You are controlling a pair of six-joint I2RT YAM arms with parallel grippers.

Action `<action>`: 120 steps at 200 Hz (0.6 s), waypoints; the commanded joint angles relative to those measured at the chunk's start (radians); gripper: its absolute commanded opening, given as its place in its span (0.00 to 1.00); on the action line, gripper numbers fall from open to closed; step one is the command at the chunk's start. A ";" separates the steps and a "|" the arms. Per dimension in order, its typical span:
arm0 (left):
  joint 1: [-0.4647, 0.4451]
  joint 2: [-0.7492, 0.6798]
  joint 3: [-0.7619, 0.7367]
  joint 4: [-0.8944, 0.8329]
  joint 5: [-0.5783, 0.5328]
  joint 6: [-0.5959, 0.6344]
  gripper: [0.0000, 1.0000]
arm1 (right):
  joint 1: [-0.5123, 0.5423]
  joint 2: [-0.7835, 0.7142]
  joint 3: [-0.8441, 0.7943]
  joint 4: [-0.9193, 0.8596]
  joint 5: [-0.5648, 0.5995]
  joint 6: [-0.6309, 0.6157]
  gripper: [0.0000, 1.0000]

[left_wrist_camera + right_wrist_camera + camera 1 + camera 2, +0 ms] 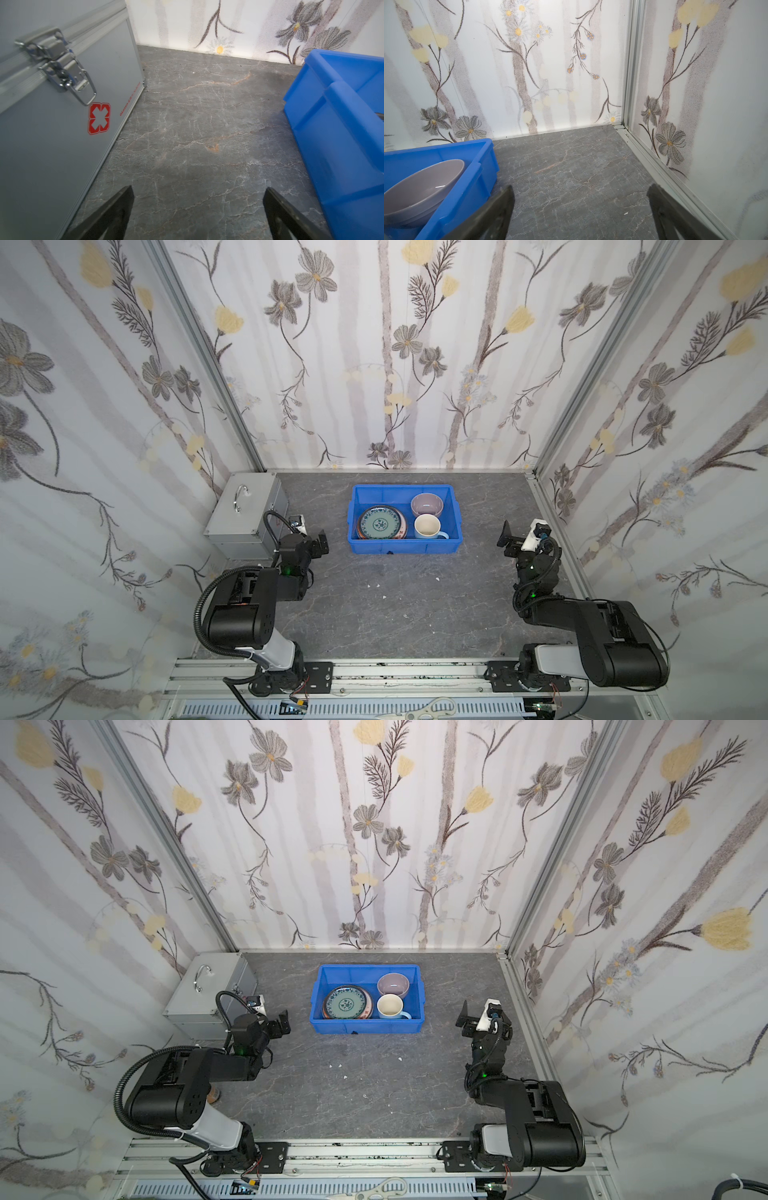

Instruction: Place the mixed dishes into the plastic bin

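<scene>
Left claw [198,188] and right claw [581,186] wide, empty — blue bin [405,546] holds plates [379,524], lilac bowl [427,503], mug [428,527]

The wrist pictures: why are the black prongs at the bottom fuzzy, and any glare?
Left wrist view: the left gripper has soft-edged fingers, probably too near the lens; the silver metal case is crisp. Right wrist view: the right gripper blurs more; a small glint on the round lilac bowl.

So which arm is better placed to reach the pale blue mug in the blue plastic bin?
Probably the right: the pale blue mug sits in the bin's right half, handle pointing toward the open right gripper, while the stacked plates lie between it and the left gripper.
</scene>
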State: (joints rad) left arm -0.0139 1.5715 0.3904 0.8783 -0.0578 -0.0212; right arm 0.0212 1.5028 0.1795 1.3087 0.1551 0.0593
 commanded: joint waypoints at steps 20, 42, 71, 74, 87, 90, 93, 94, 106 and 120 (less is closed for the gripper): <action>-0.009 0.001 -0.002 0.044 -0.039 0.015 1.00 | 0.001 0.003 0.000 0.039 -0.009 -0.015 1.00; -0.010 0.001 -0.002 0.042 -0.040 0.015 1.00 | 0.000 0.004 0.000 0.038 -0.009 -0.016 1.00; -0.011 0.001 -0.002 0.044 -0.040 0.015 1.00 | 0.001 0.004 0.001 0.039 -0.010 -0.016 1.00; -0.010 0.002 -0.002 0.042 -0.040 0.015 1.00 | 0.002 0.004 0.000 0.039 -0.009 -0.016 1.00; -0.011 0.001 -0.001 0.044 -0.040 0.015 1.00 | 0.001 0.004 0.001 0.039 -0.009 -0.016 1.00; -0.011 0.001 -0.002 0.042 -0.040 0.015 1.00 | 0.001 0.004 0.000 0.039 -0.009 -0.016 1.00; -0.011 0.001 -0.002 0.042 -0.040 0.015 1.00 | 0.001 0.004 0.000 0.037 -0.009 -0.016 1.00; -0.010 0.002 -0.002 0.042 -0.040 0.016 1.00 | 0.001 0.004 0.000 0.038 -0.009 -0.015 1.00; -0.011 0.002 -0.002 0.043 -0.040 0.015 1.00 | 0.001 0.004 0.000 0.039 -0.008 -0.016 1.00; -0.011 0.002 -0.002 0.042 -0.041 0.015 1.00 | 0.000 0.004 0.000 0.039 -0.009 -0.016 1.00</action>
State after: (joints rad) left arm -0.0246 1.5715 0.3901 0.8787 -0.0864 -0.0185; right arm 0.0216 1.5028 0.1795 1.3090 0.1547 0.0589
